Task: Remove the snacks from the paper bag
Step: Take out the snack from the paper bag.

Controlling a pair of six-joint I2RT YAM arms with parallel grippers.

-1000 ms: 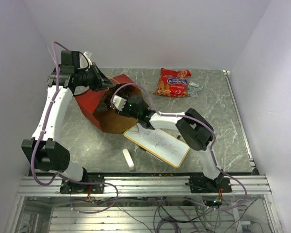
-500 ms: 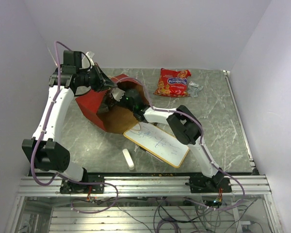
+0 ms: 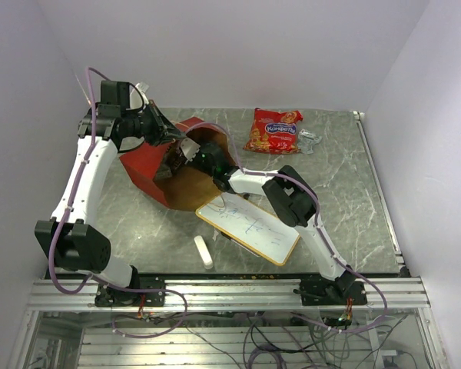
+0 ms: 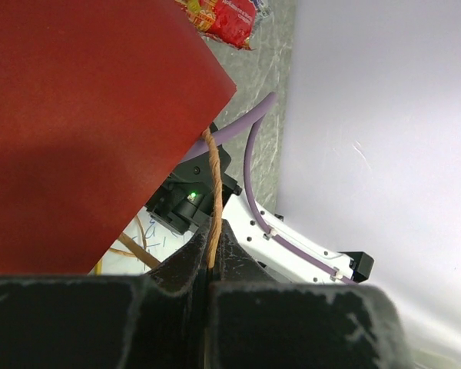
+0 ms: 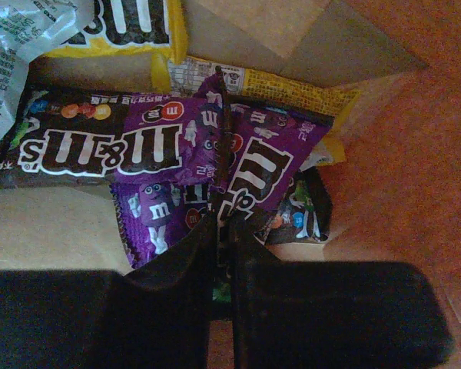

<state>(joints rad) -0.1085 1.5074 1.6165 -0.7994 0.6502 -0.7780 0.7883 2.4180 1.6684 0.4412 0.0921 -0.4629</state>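
Grey marbled tabletop (image 3: 353,184), plain pale walls (image 3: 238,54)

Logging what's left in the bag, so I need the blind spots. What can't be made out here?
1. Packs under the purple pack: right wrist view, upper packs cover them.
2. Yellow pack: cut off by that view's top edge.
3. Paper bag contents: top view, right gripper and bag wall block them.
4. Silvery wrapper: top view, too small to read.
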